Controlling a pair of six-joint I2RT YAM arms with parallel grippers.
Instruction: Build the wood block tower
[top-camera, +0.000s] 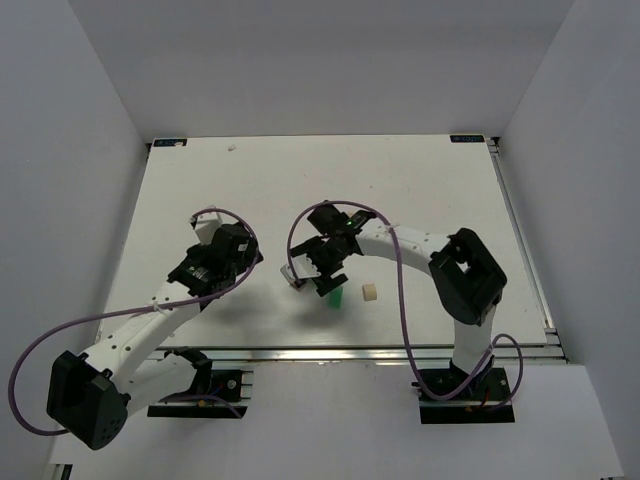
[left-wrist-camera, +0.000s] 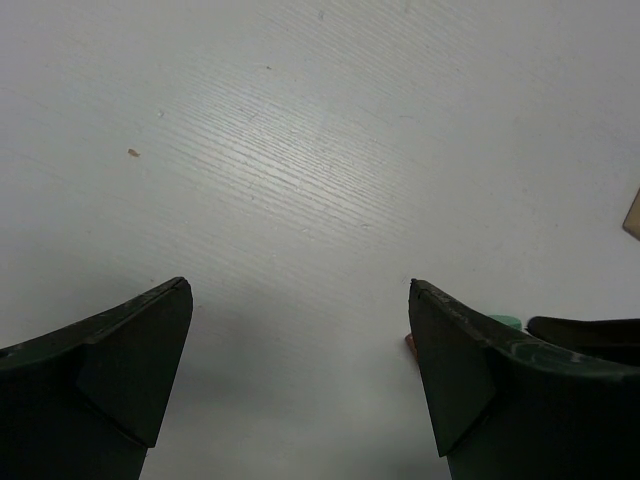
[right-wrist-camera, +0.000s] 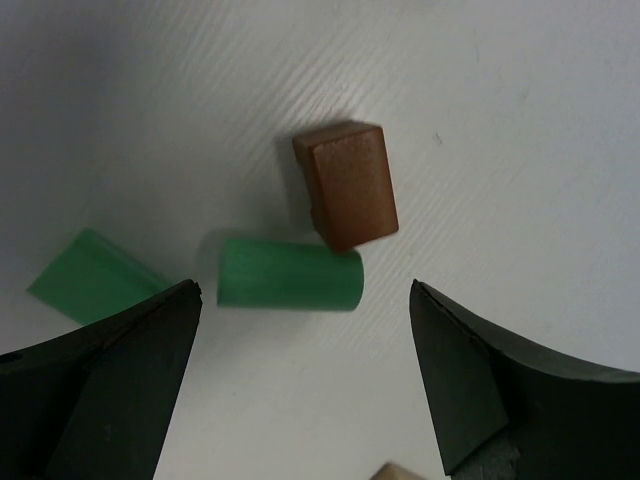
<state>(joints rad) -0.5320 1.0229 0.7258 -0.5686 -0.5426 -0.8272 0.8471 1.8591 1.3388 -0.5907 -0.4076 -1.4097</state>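
right end effector (right-wrist-camera: 302, 295), wide and empty, over a green cylinder (right-wrist-camera: 290, 272) beside a brown block (right-wrist-camera: 347, 183); left end effector (left-wrist-camera: 300, 290) also wide.

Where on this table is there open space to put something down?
The far half of the table, up to the back edge, is bare apart from one small speck and a tan block just behind the right arm's jaws. The strip right of the right arm is also free. Crowded: mid-table under the right arm's open jaws, where brown block, green cylinder, green wedge and tan block cluster.

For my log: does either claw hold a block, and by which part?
Nothing is held. The left claw and the right claw are both open; the green cylinder lies untouched.
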